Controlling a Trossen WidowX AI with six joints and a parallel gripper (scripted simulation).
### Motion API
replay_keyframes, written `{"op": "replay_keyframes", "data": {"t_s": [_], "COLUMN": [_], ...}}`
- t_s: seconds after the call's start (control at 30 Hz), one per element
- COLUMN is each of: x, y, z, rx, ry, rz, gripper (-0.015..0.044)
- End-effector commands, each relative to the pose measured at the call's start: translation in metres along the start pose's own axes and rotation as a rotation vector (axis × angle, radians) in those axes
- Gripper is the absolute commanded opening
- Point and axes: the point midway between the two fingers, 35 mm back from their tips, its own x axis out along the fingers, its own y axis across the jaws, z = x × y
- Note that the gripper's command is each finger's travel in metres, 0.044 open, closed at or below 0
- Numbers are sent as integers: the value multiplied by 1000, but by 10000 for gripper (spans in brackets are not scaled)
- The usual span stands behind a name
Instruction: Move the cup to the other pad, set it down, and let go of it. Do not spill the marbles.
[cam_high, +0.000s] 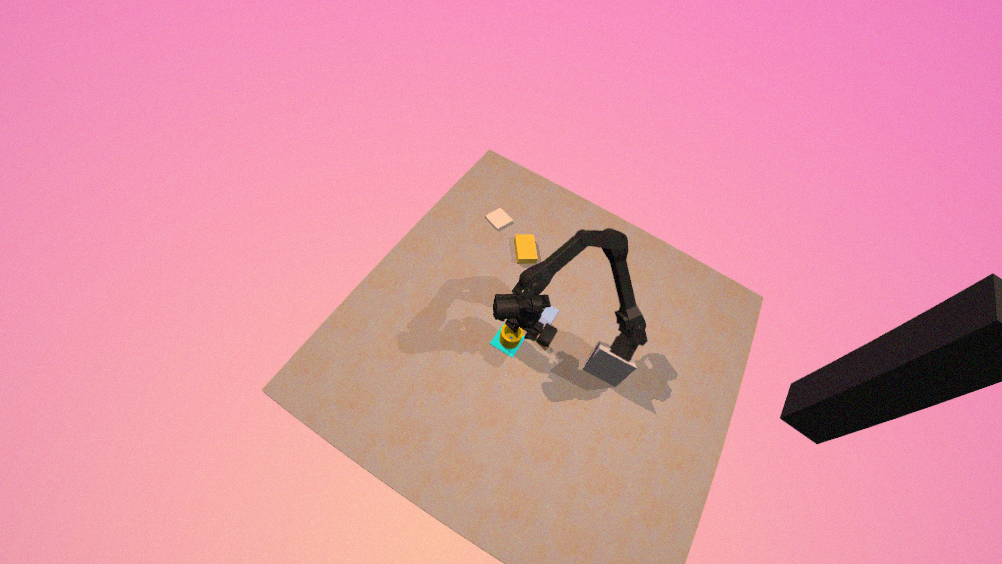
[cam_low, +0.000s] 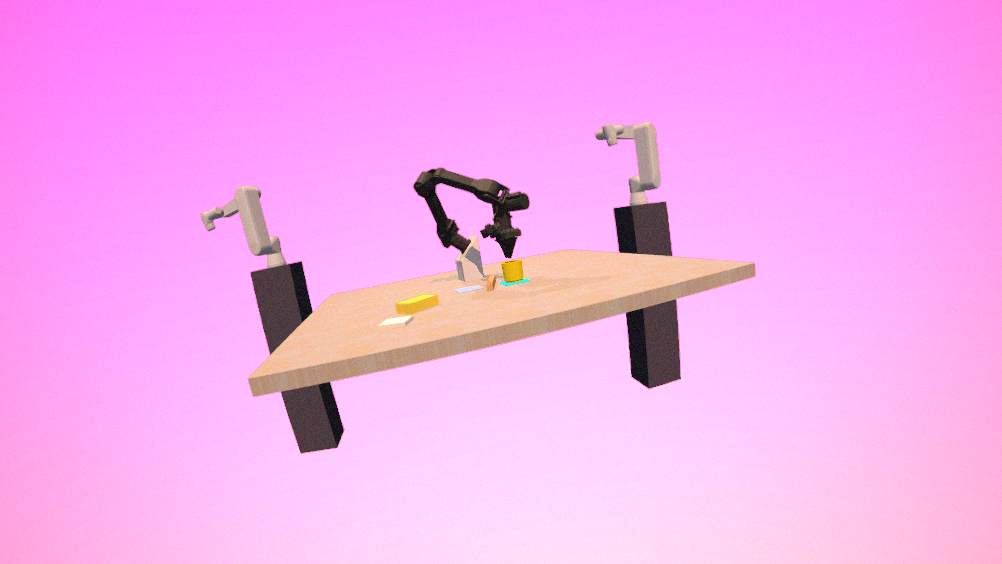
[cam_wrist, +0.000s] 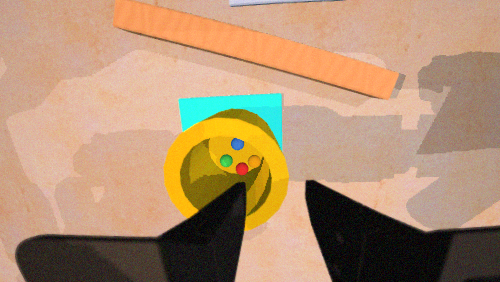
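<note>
Wrist view alone shows four marbles (cam_wrist: 241, 168) inside the cup (cam_wrist: 226, 168) (gripper (cam_wrist: 275, 192) spread, holding nothing)

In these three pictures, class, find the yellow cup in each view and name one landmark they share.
Top: cup just left of centre, under the claw.
Exterior: cup mid-table, below the claw.
Wrist: cup centre, four marbles inside.
Shared landmark: the cyan pad under the cup.

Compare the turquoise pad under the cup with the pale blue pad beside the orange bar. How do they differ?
The turquoise pad is vivid and bears the yellow cup with its marbles; the pale blue pad is washed-out and bears nothing. The gripper hangs open above the turquoise pad, not the pale one. Both lie flat on the table.
</note>
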Motion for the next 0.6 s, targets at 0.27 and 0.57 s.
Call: {"op": "replay_keyframes", "data": {"t_s": [0.27, 0.57], "x": [-5, -24], "y": [-1, 1], "z": [0, 0], "rx": [0, 0], "ry": [0, 3], "rz": [1, 2], "gripper": [304, 440]}}
